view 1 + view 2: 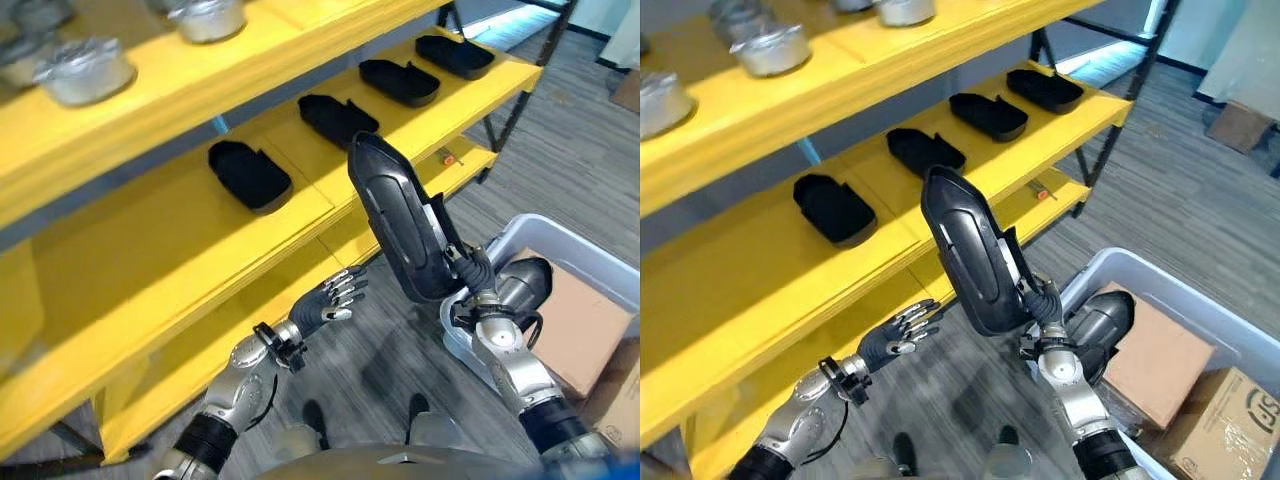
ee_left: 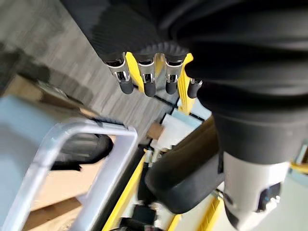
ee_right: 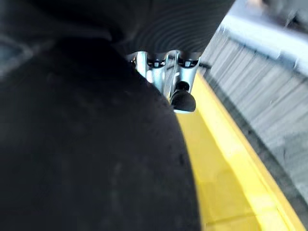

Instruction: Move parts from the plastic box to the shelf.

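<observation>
Right robot hand point(image 1: 478, 283) grips the lower end of a long black moulded part point(image 1: 398, 215), fingers curled round it, and holds it tilted upright above the floor, with its upper end toward the yellow shelf point(image 1: 300, 215). In the right wrist view the part's dark surface covers most of what lies ahead, with silver fingers point(image 3: 166, 77) wrapped at its edge and a yellow shelf board beyond them; how much of the palm meets the part cannot be made out.

Left robot hand point(image 1: 335, 295) hovers empty just beside the part's lower half, fingers nearly straight and relaxed, apart from it and close to the front edge of the lower shelf board. Its own wrist view shows the dark-tipped fingers point(image 2: 147, 79) extended in a row, holding nothing.

Behind the right arm stands the pale plastic box point(image 1: 1200, 300), its far side cut off by the frame edge; one dark rounded part point(image 1: 1102, 325) lies in it next to a brown cardboard piece point(image 1: 1160, 365).

Farther off, four black parts point(image 1: 250, 175) lie in a row on the middle shelf board, well apart from each other. On the top board sit silvery round containers point(image 1: 85, 70), too indistinct to tell more. A small orange item point(image 1: 449, 159) lies on the lower board near the far post.
</observation>
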